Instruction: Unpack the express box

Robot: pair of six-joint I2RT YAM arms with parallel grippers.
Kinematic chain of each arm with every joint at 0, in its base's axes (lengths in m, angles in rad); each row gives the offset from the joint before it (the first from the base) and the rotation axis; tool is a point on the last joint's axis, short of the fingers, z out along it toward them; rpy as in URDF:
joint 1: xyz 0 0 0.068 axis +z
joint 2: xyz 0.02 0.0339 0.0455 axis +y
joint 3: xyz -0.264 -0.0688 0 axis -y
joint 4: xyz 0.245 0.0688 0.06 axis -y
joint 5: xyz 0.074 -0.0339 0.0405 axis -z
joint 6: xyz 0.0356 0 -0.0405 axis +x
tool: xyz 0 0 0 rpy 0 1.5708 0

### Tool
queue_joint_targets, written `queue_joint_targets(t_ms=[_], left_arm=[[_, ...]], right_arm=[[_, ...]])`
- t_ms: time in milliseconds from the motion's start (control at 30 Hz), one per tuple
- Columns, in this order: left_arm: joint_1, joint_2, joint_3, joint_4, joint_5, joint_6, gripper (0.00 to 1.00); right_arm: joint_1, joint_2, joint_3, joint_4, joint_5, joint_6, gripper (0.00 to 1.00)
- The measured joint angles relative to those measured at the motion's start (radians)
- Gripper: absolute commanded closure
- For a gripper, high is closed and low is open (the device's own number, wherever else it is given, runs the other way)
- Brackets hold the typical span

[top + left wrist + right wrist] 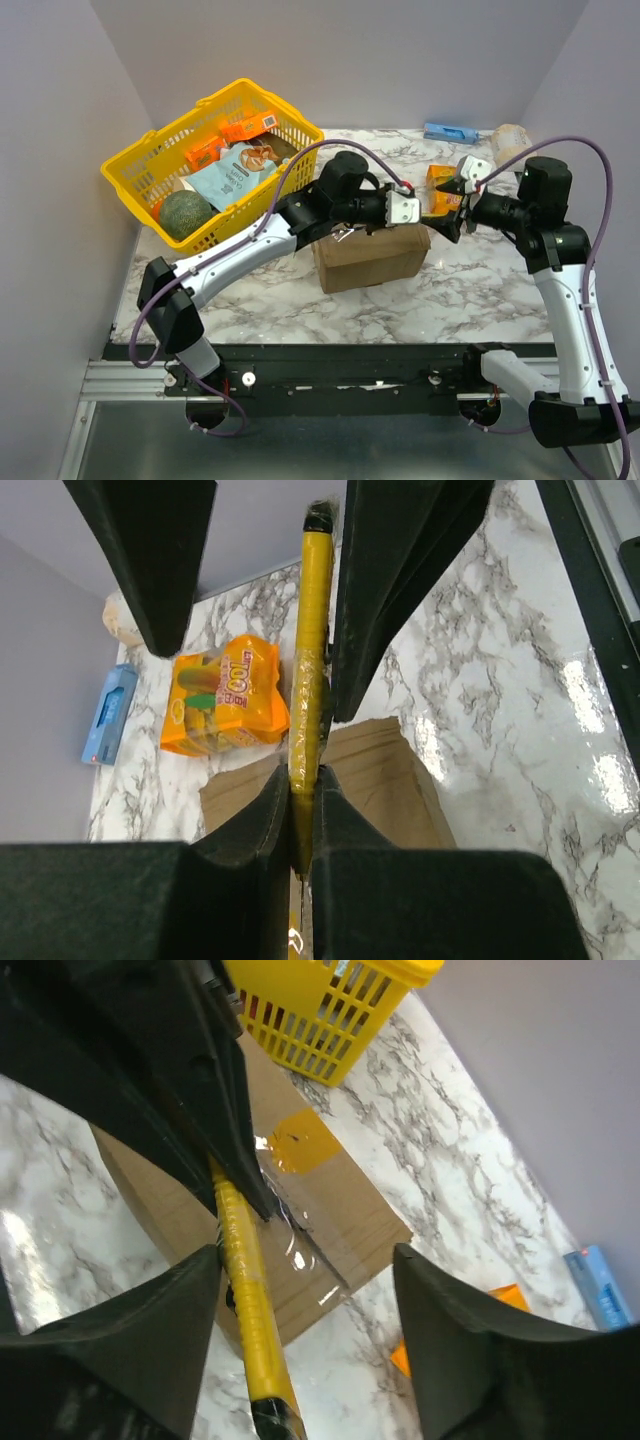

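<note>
Left wrist view: left jaws clamp the cutter point(312, 630) over the box point(380, 780) on the desk point(500, 680), right jaws wide; I'd square that grip before scoring the tape point(290, 1235) shallowly.

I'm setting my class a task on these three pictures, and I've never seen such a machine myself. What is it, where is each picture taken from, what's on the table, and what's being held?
These are two robot arms bolted to a marble table, each ending in a two-finger gripper. The wide picture looks down from above and behind them. The other two come from a camera on each wrist. On the table are a cardboard box, a yellow basket of groceries, an orange packet and a blue item. The left gripper pinches a thin yellow tool over the box. The right gripper stands open on either side of it.
</note>
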Motion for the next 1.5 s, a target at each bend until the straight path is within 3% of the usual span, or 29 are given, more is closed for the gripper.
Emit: queue_joint_targets(t_ms=[133, 333, 467, 633, 833, 1133, 1200, 1233, 1400, 1500], left_arm=[[0.045, -0.081, -0.068, -0.007, -0.003, -0.021, 1.00], [0.236, -0.321, -0.209, -0.119, 0.051, -0.049, 1.00], [0.353, -0.545, -0.368, -0.261, 0.100, 0.002, 1.00], [0.378, -0.742, -0.582, -0.455, 0.096, 0.049, 1.00], [0.465, -0.681, -0.674, -0.637, -0.017, 0.019, 1.00], [0.520, -0.449, -0.834, -0.628, -0.150, 0.072, 1.00], [0.521, -0.396, -0.836, -0.611, -0.146, 0.094, 0.94], [0.525, -0.364, -0.831, -0.602, -0.144, 0.107, 0.75], [0.564, -0.223, -0.787, -0.594, -0.134, 0.150, 0.42], [0.591, -0.252, -0.759, -0.623, -0.128, 0.183, 0.37]], right_arm=[[0.006, 0.039, 0.074, 0.005, 0.025, 0.098, 0.18], [0.005, 0.076, 0.163, 0.005, 0.101, 0.225, 0.19], [0.006, 0.113, 0.185, -0.002, 0.171, 0.288, 0.19], [0.005, 0.159, 0.187, 0.000, 0.238, 0.361, 0.19], [0.006, 0.237, 0.212, 0.010, 0.236, 0.455, 0.20], [0.006, 0.281, 0.199, 0.039, 0.217, 0.509, 0.20], [0.006, 0.281, 0.186, 0.039, 0.213, 0.505, 0.20], [0.006, 0.281, 0.180, 0.039, 0.213, 0.502, 0.20], [0.016, 0.281, 0.161, 0.034, 0.215, 0.477, 0.22], [0.029, 0.271, 0.134, 0.017, 0.228, 0.423, 0.22]])
